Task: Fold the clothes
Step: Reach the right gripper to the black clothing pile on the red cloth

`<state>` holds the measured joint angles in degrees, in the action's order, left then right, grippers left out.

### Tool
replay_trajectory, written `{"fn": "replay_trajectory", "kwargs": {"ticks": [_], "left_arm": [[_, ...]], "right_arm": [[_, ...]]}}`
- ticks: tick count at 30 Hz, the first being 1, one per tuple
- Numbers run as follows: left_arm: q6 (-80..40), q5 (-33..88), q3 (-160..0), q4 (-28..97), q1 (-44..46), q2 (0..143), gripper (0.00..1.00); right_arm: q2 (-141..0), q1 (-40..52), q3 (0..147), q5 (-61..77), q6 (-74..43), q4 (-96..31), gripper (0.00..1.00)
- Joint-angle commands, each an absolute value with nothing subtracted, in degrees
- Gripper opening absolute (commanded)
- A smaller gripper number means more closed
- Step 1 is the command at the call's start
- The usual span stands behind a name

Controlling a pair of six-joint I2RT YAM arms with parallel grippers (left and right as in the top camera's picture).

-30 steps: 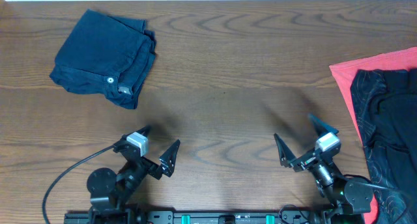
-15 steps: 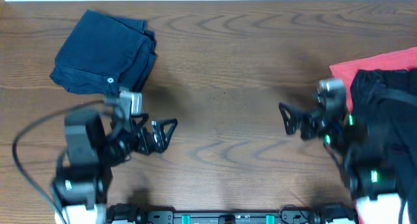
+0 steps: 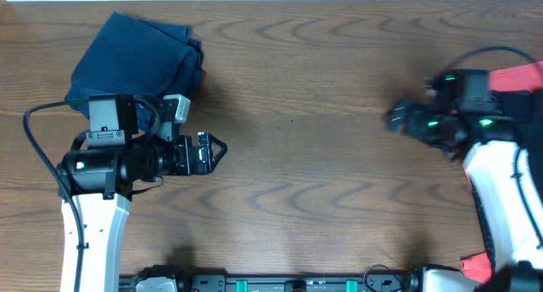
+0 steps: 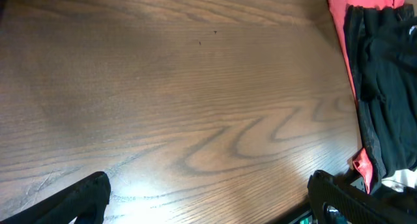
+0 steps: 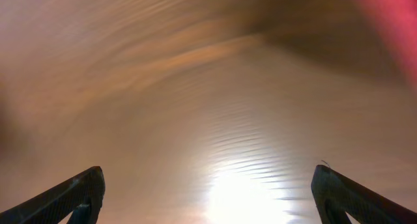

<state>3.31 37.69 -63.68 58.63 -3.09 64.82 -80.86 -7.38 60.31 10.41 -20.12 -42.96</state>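
Clothes, a loose heap of black and red soft fabric (image 4: 384, 87), lie at the right edge of the brown wooden table (image 3: 288, 88); a folded dark blue garment (image 3: 136, 63) sits far left. The left gripper (image 3: 216, 152) and right gripper (image 3: 397, 118) both stand apart, empty. The right one should best go low to one black hem and pinch a single layer.

Wooden table (image 3: 322, 156), brown, grained. Far left: one folded dark blue garment (image 3: 136, 58). Right edge: one red garment (image 4: 337, 12) under a black garment (image 4: 391, 81).

Table (image 3: 322, 156) of glossy grained wood; clothes (image 4: 391, 87) of soft matt cloth.
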Motion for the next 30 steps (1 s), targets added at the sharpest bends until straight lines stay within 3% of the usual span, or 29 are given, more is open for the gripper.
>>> {"fn": "replay_trajectory", "kwargs": {"ticks": [1, 5, 10, 19, 22, 23, 24, 26, 27, 30], "left_arm": [[4.73, 37.21, -64.75, 59.18, -2.81, 64.66, 0.98], [4.73, 36.40, -64.75, 59.53, -2.81, 64.66, 0.98], [4.73, 36.40, -64.75, 59.53, -2.81, 64.66, 0.98], [5.80, 36.36, -64.73, 59.37, -2.81, 64.69, 0.98], [5.80, 36.36, -64.73, 59.40, -2.81, 64.69, 0.98], [5.82, 36.36, -64.73, 59.40, -2.81, 64.69, 0.98], [5.80, 36.36, -64.73, 59.40, -2.81, 64.69, 0.98], [5.82, 36.36, -64.73, 59.40, -2.81, 64.69, 0.98], [5.82, 36.36, -64.73, 59.40, -2.81, 64.69, 0.98], [5.80, 36.36, -64.73, 59.37, -2.81, 64.69, 0.98]], "right_arm": [[-82.78, -18.22, 62.15, 1.83, -28.99, -43.38, 0.99], [-85.65, -29.91, 62.15, -0.03, -30.92, -43.20, 0.99], [-90.63, -40.73, 62.13, 1.30, -33.87, -43.38, 0.92], [-101.49, -43.79, 62.08, 2.02, -33.82, -45.06, 0.82], [-104.49, -43.42, 62.06, 3.60, -33.54, -44.99, 0.64], [-105.10, -43.42, 62.06, 4.64, -33.12, -44.88, 0.51], [-105.45, -43.44, 62.06, 6.46, -32.08, -44.51, 0.27], [-105.23, -43.27, 62.08, 11.70, -29.65, -43.55, 0.07], [-104.73, -43.07, 62.08, 16.21, -27.90, -42.78, 0.02], [-101.47, -42.17, 62.11, 28.12, -23.62, -41.54, 0.01]]}}
